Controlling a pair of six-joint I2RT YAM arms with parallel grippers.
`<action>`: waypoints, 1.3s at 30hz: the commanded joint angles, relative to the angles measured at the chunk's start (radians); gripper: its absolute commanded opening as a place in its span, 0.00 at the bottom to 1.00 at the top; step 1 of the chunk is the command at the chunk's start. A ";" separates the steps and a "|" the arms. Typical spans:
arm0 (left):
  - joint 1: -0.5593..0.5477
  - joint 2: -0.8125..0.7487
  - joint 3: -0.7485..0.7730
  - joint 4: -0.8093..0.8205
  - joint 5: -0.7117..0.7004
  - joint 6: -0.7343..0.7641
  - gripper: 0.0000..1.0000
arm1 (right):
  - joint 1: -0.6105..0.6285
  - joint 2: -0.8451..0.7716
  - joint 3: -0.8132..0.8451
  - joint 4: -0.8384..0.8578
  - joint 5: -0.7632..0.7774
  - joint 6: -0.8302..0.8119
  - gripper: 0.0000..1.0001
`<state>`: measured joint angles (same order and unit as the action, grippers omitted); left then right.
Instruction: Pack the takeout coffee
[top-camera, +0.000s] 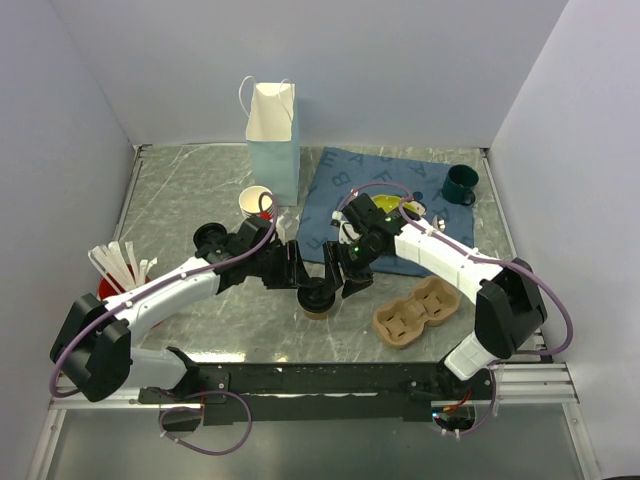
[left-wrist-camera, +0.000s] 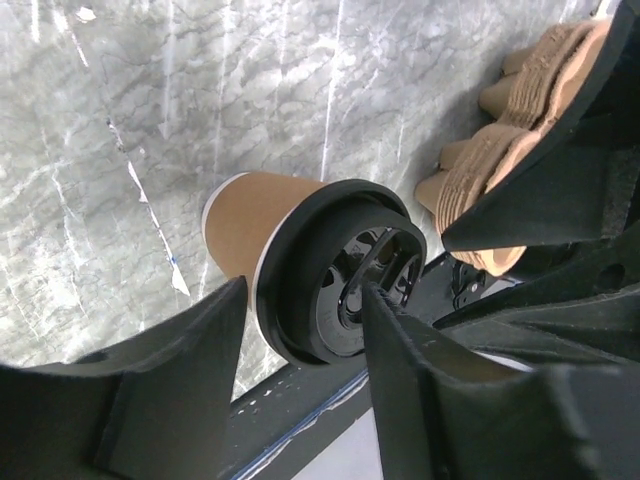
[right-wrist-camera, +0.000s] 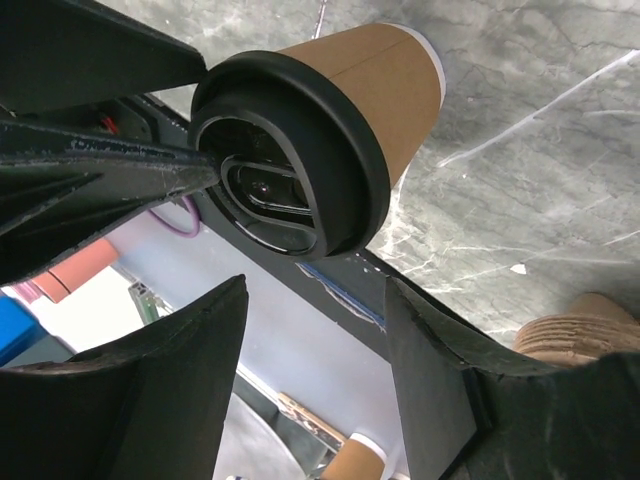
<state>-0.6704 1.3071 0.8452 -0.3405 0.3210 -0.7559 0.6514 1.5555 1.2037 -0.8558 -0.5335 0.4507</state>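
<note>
The takeout coffee (top-camera: 320, 299), a brown paper cup with a black lid, stands on the marble table between both grippers. My left gripper (top-camera: 303, 272) is open. In the left wrist view one fingertip (left-wrist-camera: 372, 300) lies over the lid's top (left-wrist-camera: 340, 290), and the other finger (left-wrist-camera: 215, 330) sits just outside the lid's rim. My right gripper (top-camera: 352, 276) is open and empty. In the right wrist view the cup (right-wrist-camera: 385, 80) lies beyond its fingertips (right-wrist-camera: 215, 320), not between them. The light blue paper bag (top-camera: 273, 135) stands upright at the back.
A brown pulp cup carrier (top-camera: 417, 312) lies right of the cup and shows in the left wrist view (left-wrist-camera: 510, 130). A blue cloth (top-camera: 345, 190), a dark green mug (top-camera: 461, 184), a lidless cream cup (top-camera: 256, 204) and a red holder of white sticks (top-camera: 120, 270) stand around.
</note>
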 joint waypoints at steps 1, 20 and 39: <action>-0.008 -0.011 0.011 -0.011 -0.072 -0.019 0.57 | -0.010 0.026 0.010 0.003 0.017 -0.017 0.63; -0.009 -0.072 -0.031 -0.017 -0.094 -0.066 0.57 | -0.026 0.107 0.077 0.055 -0.052 -0.041 0.61; -0.021 -0.103 -0.106 -0.034 -0.164 -0.105 0.41 | -0.027 0.163 -0.032 0.123 -0.033 -0.043 0.51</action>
<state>-0.6876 1.2320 0.7719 -0.3431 0.2176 -0.8520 0.6277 1.7119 1.2221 -0.7589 -0.6163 0.4263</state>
